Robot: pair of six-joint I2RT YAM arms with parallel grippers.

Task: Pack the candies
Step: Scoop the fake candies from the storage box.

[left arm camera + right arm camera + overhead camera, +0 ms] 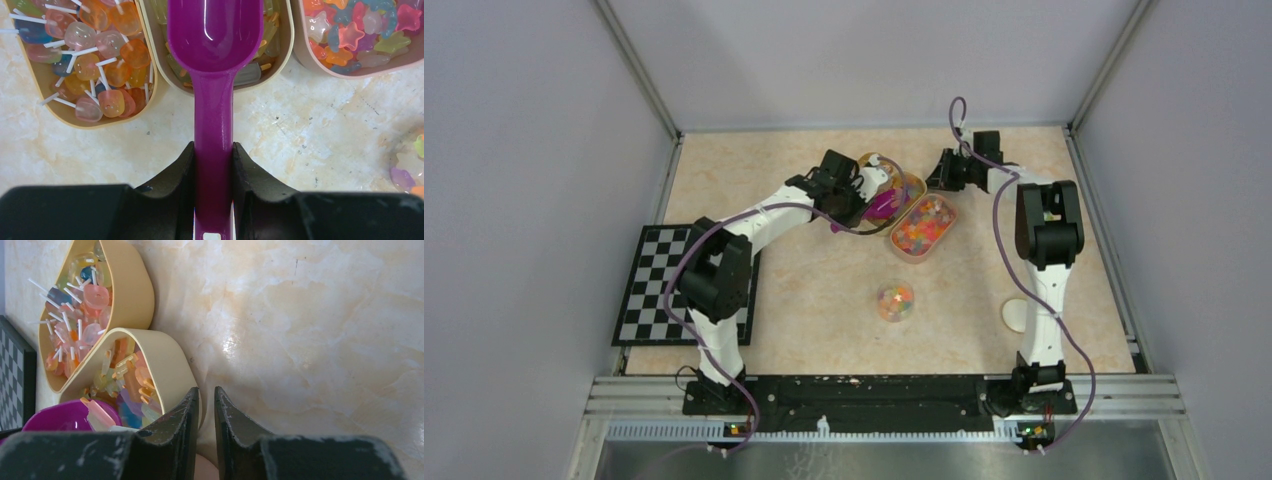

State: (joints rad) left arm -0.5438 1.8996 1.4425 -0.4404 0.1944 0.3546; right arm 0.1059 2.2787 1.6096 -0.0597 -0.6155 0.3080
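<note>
The left gripper [213, 150] is clamped tight on the handle of a purple plastic scoop [215, 35]. The scoop's bowl hangs over the middle one of three trays that sit side by side at the far centre of the table [824, 300]. The bowl hides most of that middle tray [286, 45], and only stick-shaped sweets show at its edges. In the right wrist view a pink bar sits at the bowl's rim; I cannot tell whether it lies in the bowl or just behind it.

The left tray [150, 95] holds lollipops [90, 60] and is cut off at the top of the left wrist view. The candies [360, 30], a multicoloured heap of star shapes, fill the pinkish right tray [300, 55], which is cut off at the top and right. More of them sit in a small clear round container [895, 301] nearer on the table, apart from the trays. In the left wrist view only a sliver of it shows at the right edge.

The right gripper [205, 395] is at the far end of the trays, its jaws drawn close with a narrow slit between them. A pinkish patch shows low in the slit, too little to identify, and I cannot tell whether anything is gripped.

A white round disc [1012, 316] lies near right, half hidden by the right arm. A checkerboard [649, 285] lies at the left, partly covered by the left arm.
</note>
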